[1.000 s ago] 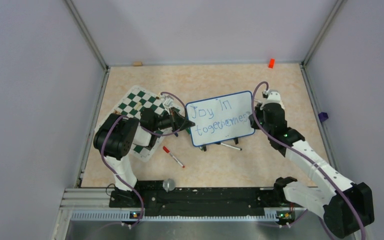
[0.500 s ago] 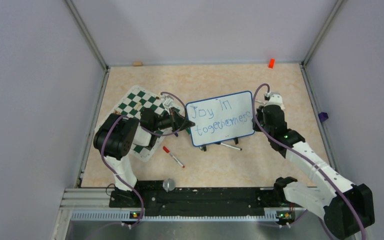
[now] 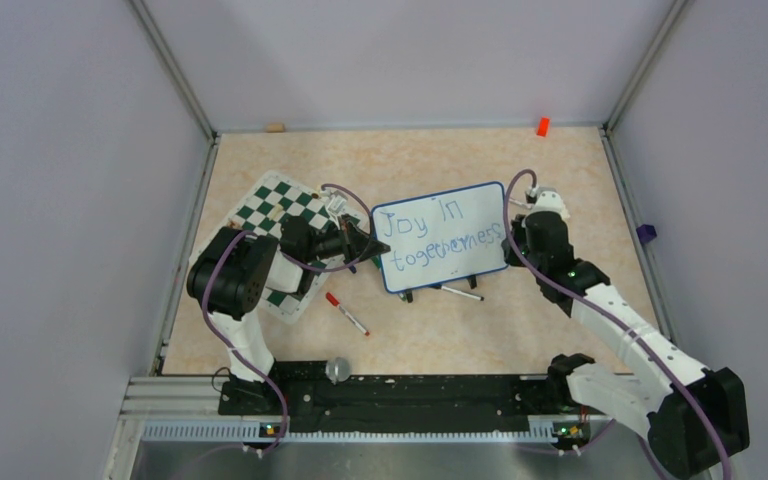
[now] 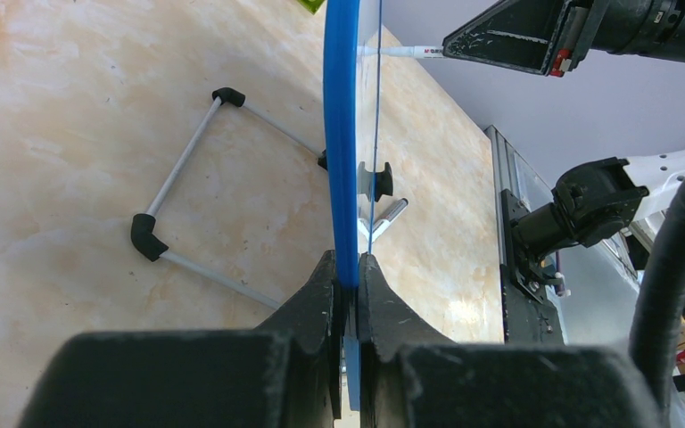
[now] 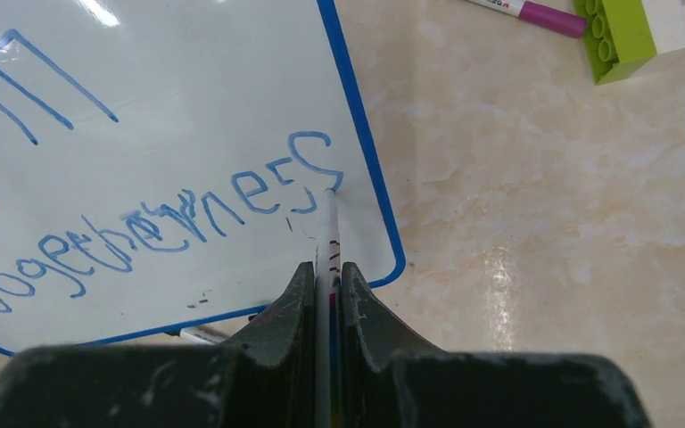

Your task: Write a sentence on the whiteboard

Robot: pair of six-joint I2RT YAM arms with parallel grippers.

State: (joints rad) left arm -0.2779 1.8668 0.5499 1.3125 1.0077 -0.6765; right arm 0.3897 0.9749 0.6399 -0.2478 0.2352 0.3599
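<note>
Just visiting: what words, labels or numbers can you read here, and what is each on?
"Joy in": top line of the blue sentence on the whiteboard.
"togetherness": its second line, last letters cramped by the frame.
Print on the barrel of the held marker and on the pink-capped marker: too small to read.

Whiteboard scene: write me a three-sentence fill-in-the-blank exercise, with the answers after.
The left end effector clamps the whiteboard's ____ frame.
The right end effector's marker touches the end of the sentence, whose first word is ____.
The loose marker nearest the chess mat has a ____ cap.
Missing words: blue, Joy, red.
</note>
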